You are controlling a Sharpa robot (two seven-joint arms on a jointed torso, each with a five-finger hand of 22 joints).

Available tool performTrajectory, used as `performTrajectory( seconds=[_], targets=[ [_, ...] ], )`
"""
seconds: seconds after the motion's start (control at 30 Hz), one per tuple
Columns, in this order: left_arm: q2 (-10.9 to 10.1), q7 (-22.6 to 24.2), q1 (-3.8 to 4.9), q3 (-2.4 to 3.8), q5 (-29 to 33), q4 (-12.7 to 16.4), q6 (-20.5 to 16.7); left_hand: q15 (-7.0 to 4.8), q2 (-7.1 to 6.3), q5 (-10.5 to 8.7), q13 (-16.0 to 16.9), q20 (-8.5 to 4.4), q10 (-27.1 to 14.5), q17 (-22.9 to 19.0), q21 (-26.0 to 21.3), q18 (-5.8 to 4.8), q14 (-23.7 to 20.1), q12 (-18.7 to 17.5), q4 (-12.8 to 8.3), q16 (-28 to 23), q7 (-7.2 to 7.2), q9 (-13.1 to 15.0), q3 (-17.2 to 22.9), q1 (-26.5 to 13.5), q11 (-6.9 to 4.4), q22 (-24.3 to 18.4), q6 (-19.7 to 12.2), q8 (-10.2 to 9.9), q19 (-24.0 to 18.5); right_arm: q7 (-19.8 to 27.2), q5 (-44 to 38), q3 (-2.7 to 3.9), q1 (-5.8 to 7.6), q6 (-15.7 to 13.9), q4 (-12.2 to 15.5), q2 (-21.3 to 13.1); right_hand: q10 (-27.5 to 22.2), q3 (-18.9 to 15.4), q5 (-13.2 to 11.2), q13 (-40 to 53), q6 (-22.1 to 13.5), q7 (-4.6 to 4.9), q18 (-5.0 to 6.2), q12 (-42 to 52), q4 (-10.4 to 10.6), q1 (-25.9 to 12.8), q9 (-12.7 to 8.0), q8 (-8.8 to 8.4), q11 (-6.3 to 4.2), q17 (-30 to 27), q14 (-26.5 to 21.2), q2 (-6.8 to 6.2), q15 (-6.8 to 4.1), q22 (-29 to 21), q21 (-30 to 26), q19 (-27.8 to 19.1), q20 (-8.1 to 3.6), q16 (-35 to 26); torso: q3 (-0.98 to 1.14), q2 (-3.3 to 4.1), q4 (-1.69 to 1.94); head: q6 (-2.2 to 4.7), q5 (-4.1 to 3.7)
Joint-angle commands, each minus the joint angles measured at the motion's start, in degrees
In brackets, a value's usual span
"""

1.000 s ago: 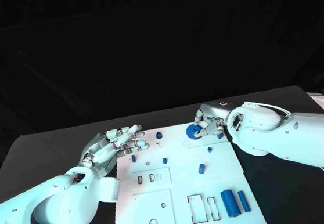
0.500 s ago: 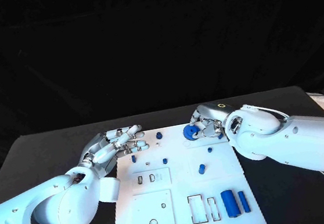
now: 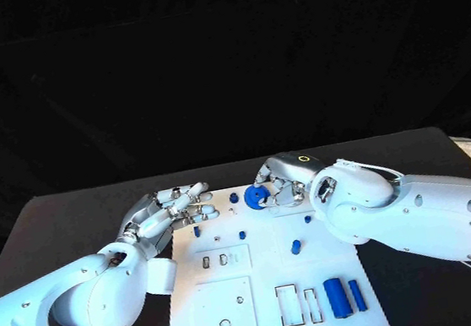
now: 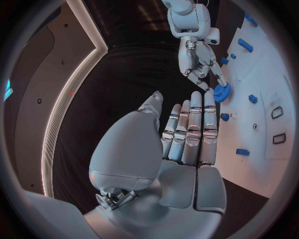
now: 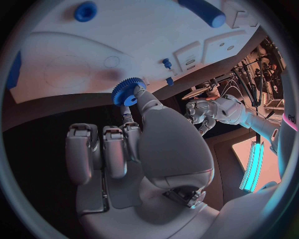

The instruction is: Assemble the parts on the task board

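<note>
Two bars: two blue bars (image 3: 335, 297) lie side by side at the near edge of the board (image 3: 327, 258), at about 5 o'clock, beside two empty rectangular slots (image 3: 288, 305). I judge they wait there because their turn is not yet.
Near plate: a raised square plate (image 3: 224, 312) at 7 o'clock has holes with nothing in them, so this part of the work is not done.
Middle pegs: small blue pegs (image 3: 297, 246) stand or lie around the board centre, apart from each other; whether each one is seated I cannot tell.
Left hand: the left hand (image 3: 174, 211) is at the board's far left corner, 10 o'clock. It holds nothing and its fingers lie nearly straight and close together in the left wrist view (image 4: 187, 137). I think it only keeps out of the way.
Right hand: the right hand (image 3: 278, 183) is at the far edge, 12 o'clock, and pinches a blue gear (image 3: 255, 198) between fingertips, with the other fingers curled.
Gear: in the right wrist view the gear (image 5: 127, 91) hangs at the board's edge, close to a faint circle mark (image 5: 112, 61). Probably it is carried away from the mark, toward a blue peg at the far edge; it is not yet set down.
</note>
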Motion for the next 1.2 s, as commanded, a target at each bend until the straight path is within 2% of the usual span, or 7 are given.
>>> performTrajectory(
  seconds=[0.03,0.13,0.17,0.43,0.73,0.87,1.2],
  targets=[
    [0.09,0.23,0.03,0.03,0.1,0.14,0.76,0.42,0.63,-0.34,-0.05,0.17,0.08,0.05,-0.21,0.69,0.08,-0.13,-0.29,-0.39,0.27,-0.02,0.06,-0.02,0.19,-0.05,0.08,-0.31,0.16,-1.11,-2.63,-0.07,0.01,-0.08,-0.21,1.07,1.71,0.27,-0.16,6.24,4.22,-2.39,-0.98,0.06,0.05,0.32,0.74,0.4,-0.33,12.65,5.46,0.91,-0.26,3.2,0.18,1.01,-0.39,0.28,-0.03,0.02,0.03,-0.09,0.22],
    [0.09,0.23,0.03,0.03,0.1,0.15,0.78,0.42,0.63,-0.34,-0.05,0.17,0.08,0.05,-0.21,0.69,0.08,-0.13,-0.29,-0.39,0.27,-0.02,0.06,-0.02,0.19,-0.05,0.08,-0.31,0.16,-1.14,-2.85,-0.26,-0.02,0.36,-0.82,2.37,1.69,0.39,-0.27,6.2,4.27,-2.4,-0.98,-0.03,0.1,0.14,0.74,0.33,-0.34,12.6,5.44,0.86,-0.28,3.18,0.17,1.0,-0.41,0.25,-0.09,0.01,0.11,-0.11,0.34],
    [0.09,0.24,0.03,0.03,0.1,0.15,0.79,0.42,0.63,-0.34,-0.05,0.17,0.08,0.05,-0.21,0.69,0.08,-0.13,-0.29,-0.39,0.27,-0.02,0.06,-0.02,0.19,-0.05,0.08,-0.31,0.16,-1.12,-2.89,-0.33,-0.03,0.49,-1.02,2.76,1.69,0.39,-0.27,6.2,4.27,-2.4,-0.98,-0.03,0.1,0.14,0.74,0.33,-0.34,12.6,5.44,0.86,-0.28,3.18,0.17,1.0,-0.41,0.25,0.0,0.03,0.04,-0.12,0.5],
    [-0.02,0.29,0.03,0.03,0.1,0.23,0.79,0.42,0.63,-0.34,-0.05,0.17,0.08,0.05,-0.21,0.69,0.08,-0.13,-0.29,-0.39,0.27,-0.02,0.06,-0.02,0.19,-0.05,0.08,-0.31,0.16,-0.99,-2.99,-0.88,-0.14,1.96,-2.61,5.11,1.7,0.58,-0.52,6.22,4.32,-2.41,-0.98,-0.05,0.16,-0.1,0.73,0.22,-0.35,12.61,5.44,0.82,-0.29,3.17,0.16,1.0,-0.44,0.25,-0.07,0.03,-0.09,-0.3,0.73],
    [-0.07,0.34,0.04,0.03,0.1,0.37,0.75,0.43,0.65,-0.38,-0.05,0.17,0.07,0.1,-0.24,0.69,0.1,-0.18,-0.34,-0.44,0.3,-0.02,0.06,0.0,0.21,-0.08,0.07,-0.37,0.18,-0.56,-2.58,-1.43,-0.45,2.67,-5.75,7.84,1.67,0.8,-0.85,6.2,4.35,-2.41,-0.98,-0.15,0.25,-0.43,0.72,0.06,-0.35,12.55,5.43,0.73,-0.3,3.19,0.16,1.0,-0.46,0.22,0.1,0.09,-0.11,-0.38,0.86],
    [-0.05,0.33,0.04,0.03,0.1,0.32,0.76,0.43,0.65,-0.38,-0.05,0.17,0.07,0.1,-0.24,0.69,0.1,-0.18,-0.34,-0.44,0.3,-0.02,0.06,0.0,0.21,-0.08,0.07,-0.37,0.18,-0.37,-2.53,-1.56,-0.74,2.61,-6.88,8.82,1.65,0.84,-0.88,6.16,4.33,-2.4,-0.98,-0.23,0.26,-0.48,0.71,0.02,-0.35,12.54,5.43,0.71,-0.3,3.21,0.17,1.01,-0.46,0.22,0.12,0.1,0.02,-0.47,0.92],
    [-0.07,0.32,0.04,0.03,0.1,0.2,0.77,0.43,0.65,-0.38,-0.05,0.17,0.07,0.1,-0.24,0.69,0.1,-0.18,-0.34,-0.44,0.3,-0.02,0.06,0.0,0.21,-0.08,0.07,-0.37,0.18,-0.1,-2.34,-1.65,-0.91,2.13,-7.91,9.77,1.23,1.19,-1.95,5.56,3.24,-1.84,-0.92,-1.29,0.56,-1.76,0.37,-1.18,0.06,12.26,5.37,-0.2,-0.04,2.84,-0.02,0.83,-0.34,0.06,0.12,0.06,-0.23,-0.62,1.27]
  ],
)
